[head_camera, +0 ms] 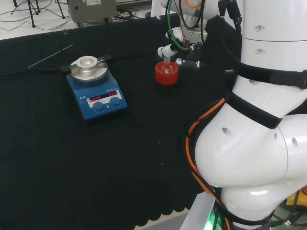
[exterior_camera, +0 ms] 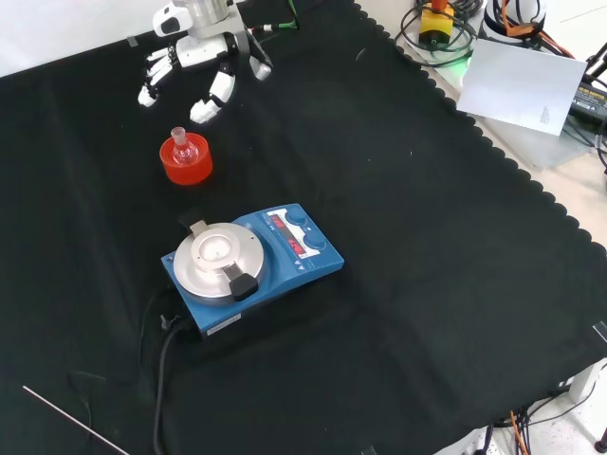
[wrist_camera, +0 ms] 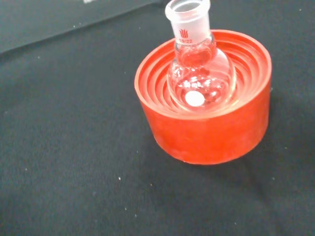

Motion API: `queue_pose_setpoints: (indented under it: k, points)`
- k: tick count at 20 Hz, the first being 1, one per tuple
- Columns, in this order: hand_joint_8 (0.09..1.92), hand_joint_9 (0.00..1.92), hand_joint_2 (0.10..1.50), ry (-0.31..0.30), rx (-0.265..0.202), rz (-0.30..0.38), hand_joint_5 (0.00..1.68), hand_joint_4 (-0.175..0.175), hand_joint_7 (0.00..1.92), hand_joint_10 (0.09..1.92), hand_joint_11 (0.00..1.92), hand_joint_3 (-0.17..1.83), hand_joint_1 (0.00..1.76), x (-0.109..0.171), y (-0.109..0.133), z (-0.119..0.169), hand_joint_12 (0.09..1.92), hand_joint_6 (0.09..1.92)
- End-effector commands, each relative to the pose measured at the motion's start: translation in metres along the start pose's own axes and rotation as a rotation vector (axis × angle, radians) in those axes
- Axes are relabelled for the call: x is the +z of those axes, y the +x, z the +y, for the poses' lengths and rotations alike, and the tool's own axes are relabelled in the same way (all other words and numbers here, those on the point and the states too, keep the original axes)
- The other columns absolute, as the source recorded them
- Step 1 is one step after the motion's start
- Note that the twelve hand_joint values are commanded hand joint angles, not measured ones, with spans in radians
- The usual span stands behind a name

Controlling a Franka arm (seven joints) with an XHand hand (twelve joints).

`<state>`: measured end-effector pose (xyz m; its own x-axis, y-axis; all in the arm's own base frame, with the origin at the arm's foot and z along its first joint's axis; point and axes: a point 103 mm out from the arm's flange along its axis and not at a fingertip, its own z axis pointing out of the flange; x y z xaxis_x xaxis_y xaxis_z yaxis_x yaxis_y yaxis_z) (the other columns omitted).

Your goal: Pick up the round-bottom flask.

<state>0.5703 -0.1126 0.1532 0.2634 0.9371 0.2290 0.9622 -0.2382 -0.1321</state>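
A small clear round-bottom flask sits upright in a red ribbed ring stand, with a white marking spot on its belly. In the front view the flask and stand lie just below the hand, which hovers apart from them with fingers spread and relaxed, holding nothing. In the head view the stand with the flask is right beside the hand, which is partly hidden by cables and the arm.
A blue hotplate stirrer with a round silver plate stands nearer the front, its cable trailing off left. A thin rod lies at the front view's bottom left. The cloth's scalloped edge runs along the right.
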Motion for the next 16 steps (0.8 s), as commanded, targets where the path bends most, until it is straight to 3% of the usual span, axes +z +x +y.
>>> queue_pose_setpoints:
  k: [1, 16]
  points:
    - [0.71, 0.37, 0.75, -0.001, 0.001, 0.015, 0.52, -0.076, 0.23, 0.72, 0.00, 0.53, 0.77, 0.009, -0.003, 0.009, 1.37, 0.09]
    - [0.70, 0.40, 0.71, 0.039, 0.021, -0.016, 0.56, -0.070, 0.24, 0.70, 0.01, 0.57, 0.82, 0.030, -0.031, 0.029, 1.37, 0.09]
